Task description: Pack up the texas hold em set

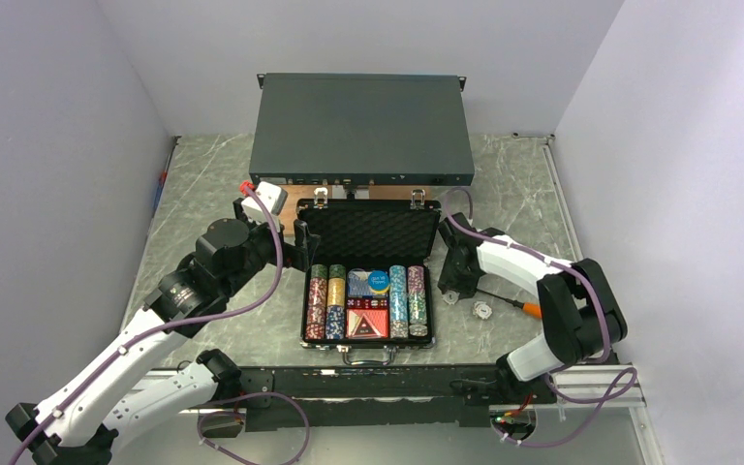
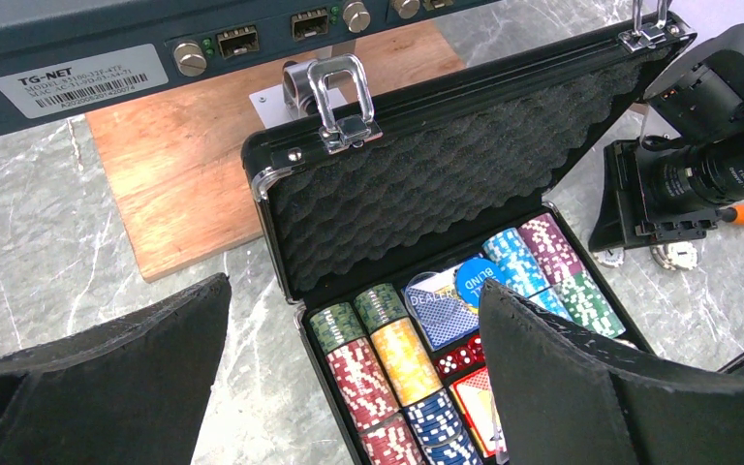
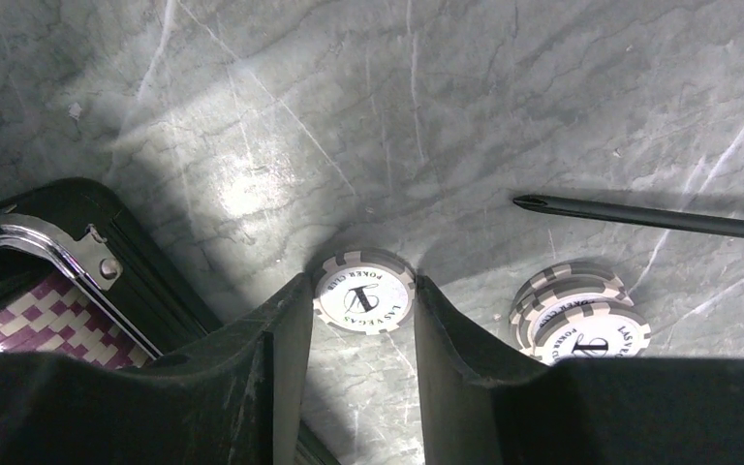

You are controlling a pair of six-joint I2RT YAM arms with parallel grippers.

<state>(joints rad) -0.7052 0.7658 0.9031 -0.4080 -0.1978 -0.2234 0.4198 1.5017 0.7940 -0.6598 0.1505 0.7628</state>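
The grey veined table [image 1: 213, 184] runs from a black rail [image 1: 378, 383] at its near edge, where both arm bases are bolted, back to plain pale walls that close it in on three sides. The left arm reaches from the near left corner up and inward with a bent elbow. The left gripper [image 2: 354, 291] hangs wide apart and empty by the left end of the raised lid of the briefcase [image 1: 368, 237]. The right arm folds back on itself at the right, wrist turned down, so the right gripper [image 3: 361, 286] points at the tabletop just right of the case. Its fingers [image 3: 281, 349] flank one grey-and-white poker chip [image 3: 363, 291] lying flat, close against its rim; whether they already pinch it I cannot tell. There is one briefcase, open at mid-table with its handle toward the arms. It holds four columns of chips, two on each side of a centre well with a blue deck [image 1: 358, 283], a red deck [image 1: 368, 325], one blue disc [image 1: 379, 282] and red dice [image 1: 368, 303] too small to count. Two silver latches [image 2: 344, 107] sit on the lid's top edge. Near the flanked chip lies a small stack [image 3: 581, 315] of at least two more. Beyond them lies one screwdriver [image 3: 639, 215]. Behind the case are one wooden board [image 1: 295, 199] and one dark rack box [image 1: 363, 131].
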